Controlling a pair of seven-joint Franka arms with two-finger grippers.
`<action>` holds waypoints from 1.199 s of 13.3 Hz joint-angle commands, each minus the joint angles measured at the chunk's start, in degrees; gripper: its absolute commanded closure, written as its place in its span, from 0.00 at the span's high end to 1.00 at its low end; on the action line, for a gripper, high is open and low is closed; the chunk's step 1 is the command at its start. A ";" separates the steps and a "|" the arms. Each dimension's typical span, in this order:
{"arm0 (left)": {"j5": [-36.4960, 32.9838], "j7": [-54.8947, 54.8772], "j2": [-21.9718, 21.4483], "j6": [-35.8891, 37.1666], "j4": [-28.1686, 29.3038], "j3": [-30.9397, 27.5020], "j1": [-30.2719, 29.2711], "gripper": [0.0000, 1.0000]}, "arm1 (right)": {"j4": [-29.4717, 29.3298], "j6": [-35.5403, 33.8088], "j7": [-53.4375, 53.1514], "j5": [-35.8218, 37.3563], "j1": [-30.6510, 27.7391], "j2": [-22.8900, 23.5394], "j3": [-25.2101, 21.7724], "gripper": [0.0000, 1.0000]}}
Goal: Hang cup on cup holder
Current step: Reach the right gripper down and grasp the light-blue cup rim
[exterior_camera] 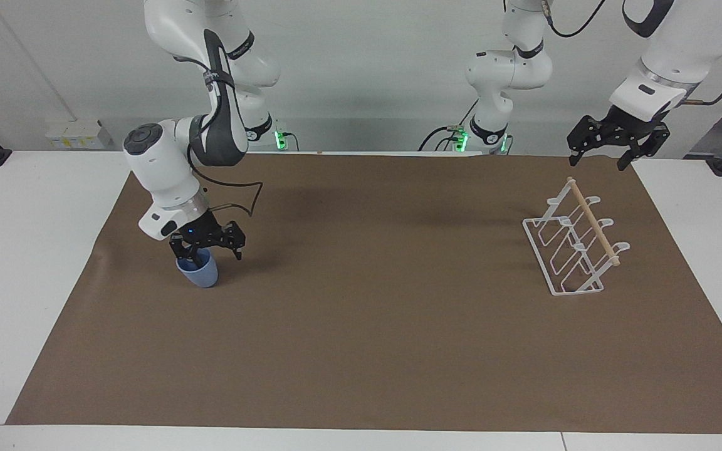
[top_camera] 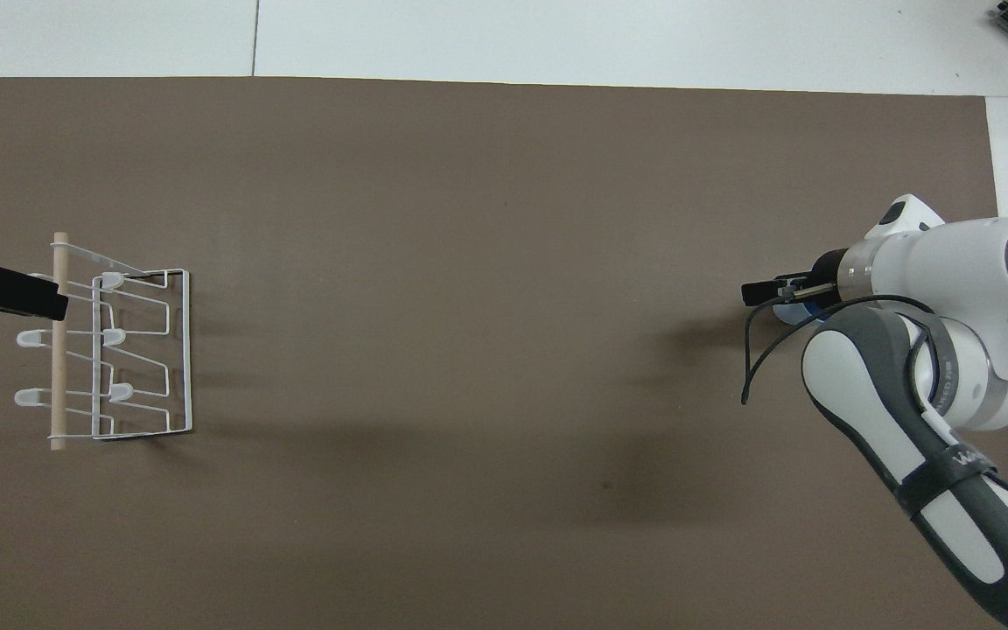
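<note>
The light-blue cup (exterior_camera: pixel 203 274) stands upright on the brown mat toward the right arm's end of the table. My right gripper (exterior_camera: pixel 212 253) is down at its rim and open; one finger dips inside the cup and the other stands outside the wall. From above only a sliver of the cup (top_camera: pixel 791 308) shows under the right gripper (top_camera: pixel 765 290). The white wire cup holder (exterior_camera: pixel 594 224) with its wooden dowel stands toward the left arm's end. My left gripper (exterior_camera: pixel 600 160) hangs open in the air above the holder's robot-side end and holds nothing. The overhead view shows the left gripper (top_camera: pixel 47 302) over the cup holder (top_camera: pixel 59 367).
A brown mat (exterior_camera: pixel 361 326) covers most of the white table (exterior_camera: pixel 29 263). A black cable (top_camera: pixel 753 359) loops off the right wrist beside the cup. Nothing else stands on the mat between cup and holder.
</note>
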State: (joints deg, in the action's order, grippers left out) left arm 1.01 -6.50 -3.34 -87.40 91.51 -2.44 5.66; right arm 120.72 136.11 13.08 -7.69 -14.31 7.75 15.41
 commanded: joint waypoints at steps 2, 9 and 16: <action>-0.31 0.17 -0.79 0.13 0.60 -0.19 0.58 1.00 | 2.15 1.35 3.44 0.74 -0.89 -1.42 0.06 1.00; -0.31 0.17 -0.79 0.04 0.60 0.16 1.11 1.00 | 2.15 1.35 3.45 0.92 -1.07 -1.42 -0.03 0.23; -0.31 0.17 -0.79 0.04 0.60 0.25 1.11 1.00 | 1.01 0.47 3.62 1.01 -1.69 -1.07 -0.21 0.00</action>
State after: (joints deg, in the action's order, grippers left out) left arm 1.01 -6.51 -3.34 -87.40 91.51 -1.67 5.78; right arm 121.38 136.54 15.26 -7.13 -15.27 6.70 14.73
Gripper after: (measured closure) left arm 0.000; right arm 0.930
